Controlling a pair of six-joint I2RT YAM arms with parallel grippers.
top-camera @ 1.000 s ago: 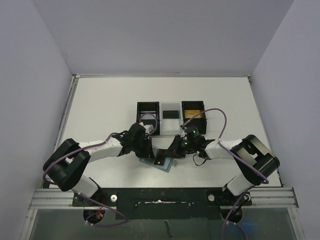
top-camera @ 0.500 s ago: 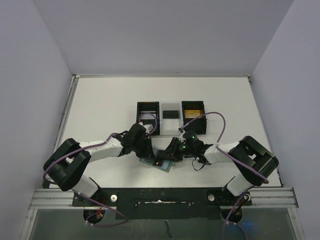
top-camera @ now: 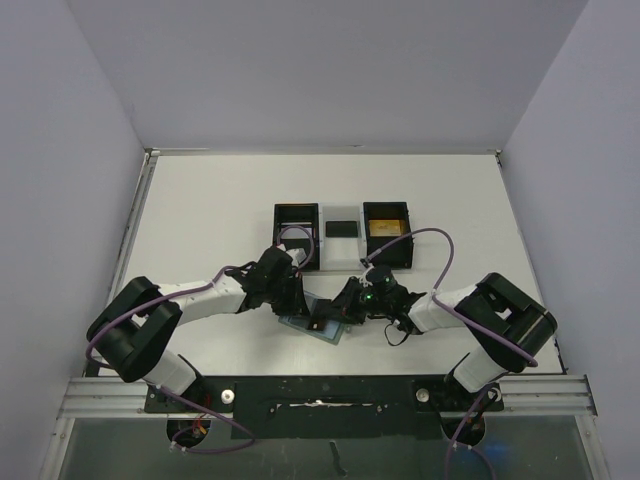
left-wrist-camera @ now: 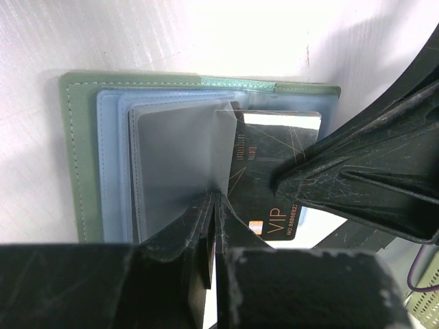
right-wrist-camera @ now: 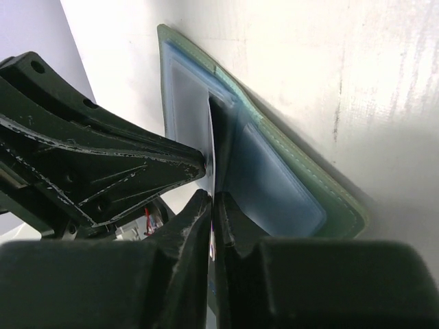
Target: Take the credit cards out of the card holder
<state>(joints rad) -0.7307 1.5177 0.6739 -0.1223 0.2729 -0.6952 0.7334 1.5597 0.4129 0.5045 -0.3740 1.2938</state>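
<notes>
Top: card holder [top-camera: 335, 331] lies open on the table [top-camera: 200, 220], near centre. Left gripper [top-camera: 299, 303] and right gripper [top-camera: 335, 312] meet over it.
Left wrist: left jaws clenched on the card holder's clear pocket flap, black card [left-wrist-camera: 260, 171] partly out to the right.
Right wrist: right jaws look pinched on that card's edge.

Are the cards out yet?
Done: a gold card and a black card lie in the trays. In hand: jaws of the left gripper pinch a clear sleeve of the card holder; those of the right gripper seem to grip the VIP card. Left: pulling it free.
</notes>
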